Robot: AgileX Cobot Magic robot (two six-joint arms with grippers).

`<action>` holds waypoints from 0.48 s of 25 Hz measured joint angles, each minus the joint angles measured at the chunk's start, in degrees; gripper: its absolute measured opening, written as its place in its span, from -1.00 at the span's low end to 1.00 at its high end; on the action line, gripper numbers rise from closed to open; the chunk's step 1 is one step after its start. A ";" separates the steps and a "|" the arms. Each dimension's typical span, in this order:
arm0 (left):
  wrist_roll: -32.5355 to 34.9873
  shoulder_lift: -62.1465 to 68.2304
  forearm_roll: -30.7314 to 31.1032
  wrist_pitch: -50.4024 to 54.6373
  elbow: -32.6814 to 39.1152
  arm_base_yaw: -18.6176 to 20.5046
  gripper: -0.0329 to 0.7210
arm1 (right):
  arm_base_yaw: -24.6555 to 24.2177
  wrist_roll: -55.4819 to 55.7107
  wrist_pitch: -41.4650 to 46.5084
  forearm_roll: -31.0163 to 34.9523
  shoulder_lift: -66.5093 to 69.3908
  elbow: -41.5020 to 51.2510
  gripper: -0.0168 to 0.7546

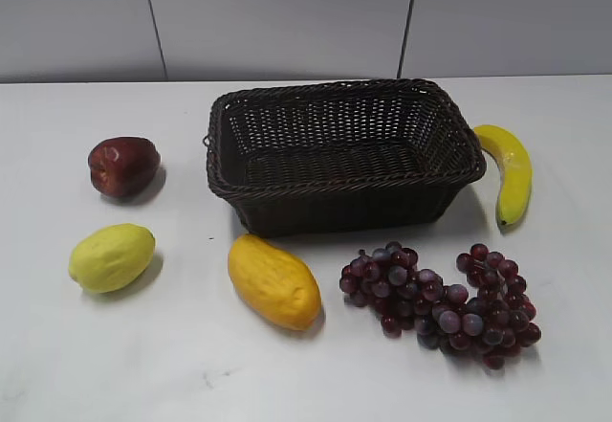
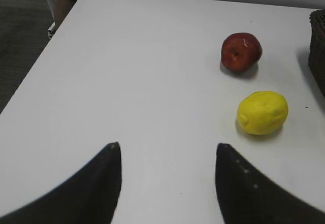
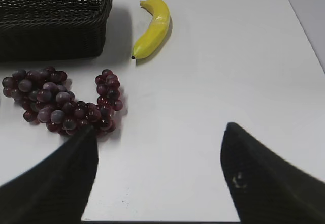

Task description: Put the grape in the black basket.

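Observation:
The grape [image 1: 445,302], a large glossy bunch of dark red and purple grapes, lies on the white table in front of the black basket [image 1: 239,197], toward the right. The dark woven basket stands at the middle back and looks empty. In the right wrist view the grape [image 3: 61,102] lies at left, below the basket's wall [image 3: 51,31]. My right gripper [image 3: 160,132] is open and empty, its fingers well above the table and short of the bunch. My left gripper [image 2: 167,150] is open and empty over bare table. Neither gripper shows in the exterior view.
A dark red apple [image 1: 122,166] and a yellow lemon-like fruit [image 1: 112,257] lie left of the basket. A yellow-orange mango [image 1: 273,281] lies in front of it. A banana [image 1: 510,170] lies to its right. The table's near edge [image 3: 162,220] is under my right gripper.

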 joint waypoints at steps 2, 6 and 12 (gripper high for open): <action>0.00 0.00 0.00 0.00 0.00 0.00 0.55 | 0.00 0.00 0.00 0.00 0.00 0.00 0.53; 0.00 0.00 0.00 0.00 0.00 0.00 0.55 | 0.00 0.00 0.00 0.00 0.00 0.00 0.53; 0.00 0.00 0.00 0.00 0.00 0.00 0.55 | 0.00 0.00 0.00 0.00 0.00 0.00 0.53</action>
